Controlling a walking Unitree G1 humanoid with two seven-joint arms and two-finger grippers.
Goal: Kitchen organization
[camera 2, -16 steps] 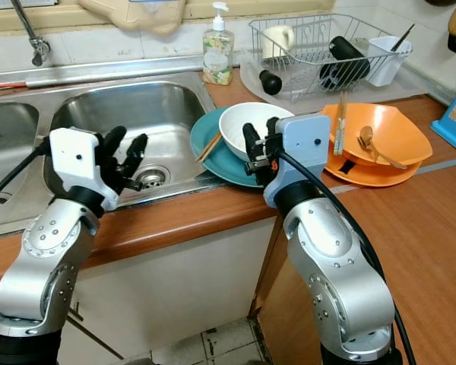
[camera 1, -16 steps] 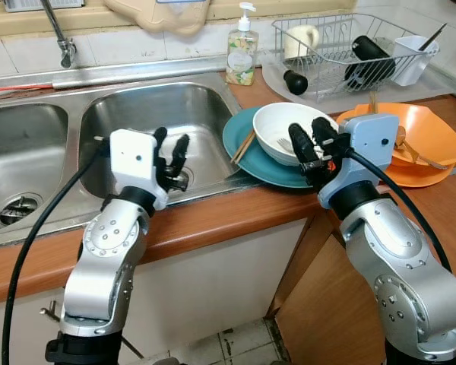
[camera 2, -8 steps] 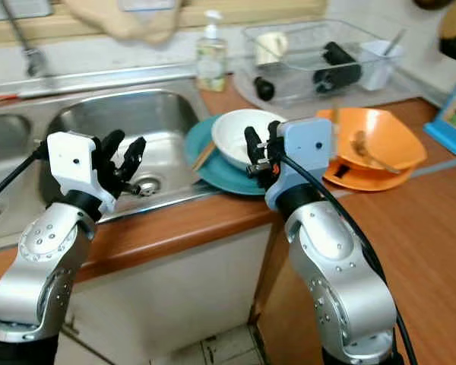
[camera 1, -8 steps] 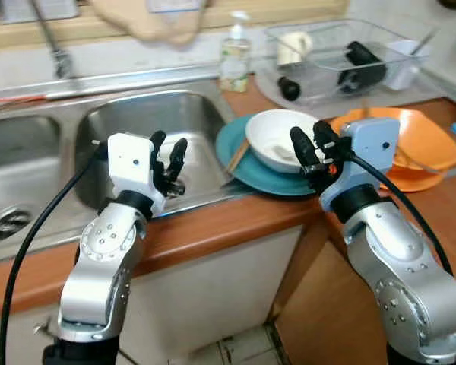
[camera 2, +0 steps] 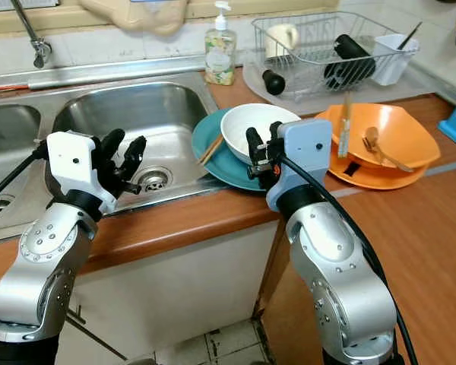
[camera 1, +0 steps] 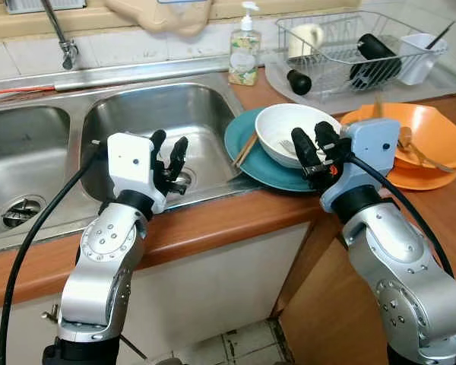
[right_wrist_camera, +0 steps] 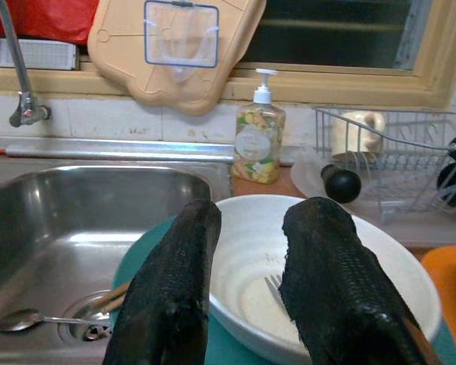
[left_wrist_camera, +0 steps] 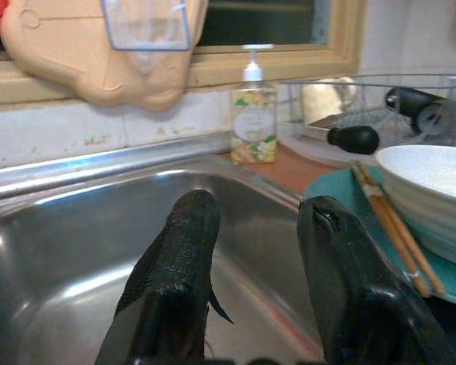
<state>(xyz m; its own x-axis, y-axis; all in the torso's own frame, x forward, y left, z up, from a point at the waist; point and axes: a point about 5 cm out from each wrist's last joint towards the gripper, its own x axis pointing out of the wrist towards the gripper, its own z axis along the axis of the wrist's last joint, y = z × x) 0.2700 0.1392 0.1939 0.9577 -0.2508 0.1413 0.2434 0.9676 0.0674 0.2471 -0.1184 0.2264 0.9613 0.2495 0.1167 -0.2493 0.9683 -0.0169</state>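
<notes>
A white bowl (camera 1: 292,131) with a fork (right_wrist_camera: 275,287) inside sits on a teal plate (camera 1: 248,149) at the counter's edge, wooden chopsticks (camera 1: 242,149) lying beside it on the plate. My right gripper (camera 1: 315,147) stands open just in front of the bowl's near rim, holding nothing. My left gripper (camera 1: 169,155) is open over the front edge of the right sink basin (camera 1: 159,114), empty. An orange bowl (camera 1: 425,129) with a spoon and chopsticks rests on an orange plate (camera 1: 418,177) to the right.
A soap bottle (camera 1: 244,52) stands behind the sink. The wire dish rack (camera 1: 349,42) at the back right holds a mug, a black bottle and a white cup. A spoon (right_wrist_camera: 30,320) lies by the basin drain. A second basin (camera 1: 19,163) is on the left; a tap (camera 1: 61,30) above.
The camera dipped and came back; both grippers stay where they were, open and empty.
</notes>
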